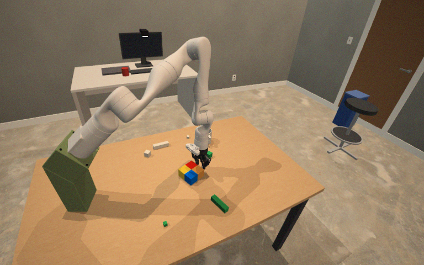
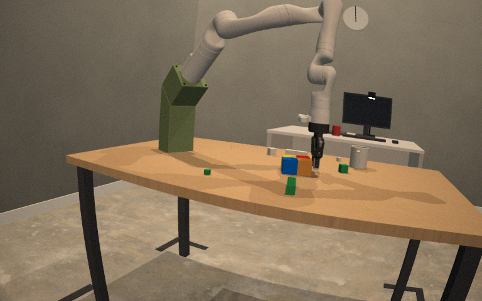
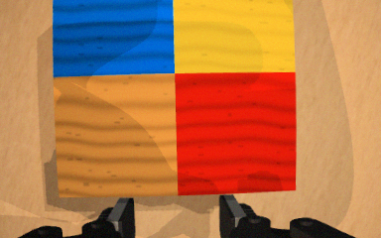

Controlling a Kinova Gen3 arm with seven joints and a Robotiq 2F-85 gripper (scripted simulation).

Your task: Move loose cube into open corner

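In the wrist view the black gripper [image 3: 176, 210] is cut off by the bottom edge, only its fingertips showing.

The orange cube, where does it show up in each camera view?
Top: orange cube at the square's right corner, just below the pincer.
Exterior: front right of the square, beside the blue cube.
Wrist: lower left quarter.
Shared landmark: the blue cube, touching it in all views.
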